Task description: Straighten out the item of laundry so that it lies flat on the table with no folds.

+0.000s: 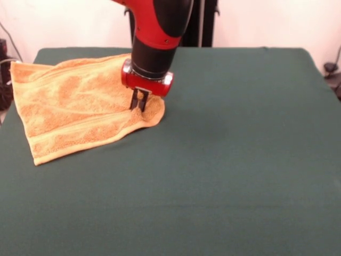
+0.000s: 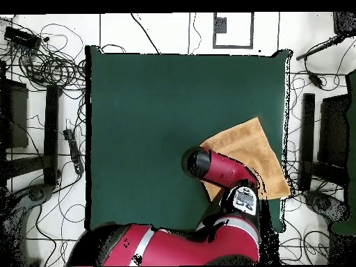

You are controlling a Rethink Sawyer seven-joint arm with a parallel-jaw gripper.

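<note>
The item of laundry (image 1: 74, 106) is a golden-orange towel lying on the left part of the dark green table (image 1: 240, 160), with woven bands along two edges and soft ripples across it. My gripper (image 1: 138, 101) points straight down at the towel's right corner. Its two fingers are close together with a pinch of cloth between them. That corner bulges a little around the fingers. In the overhead view the towel (image 2: 254, 146) lies by the table's (image 2: 153, 111) right edge, partly under my arm, which hides the gripper. One corner reaches the table's edge.
Cables (image 2: 49, 66) and black stands (image 2: 52, 132) lie on the floor around the table in the overhead view. A dark object (image 1: 330, 69) sits just past the table's right edge in the front view.
</note>
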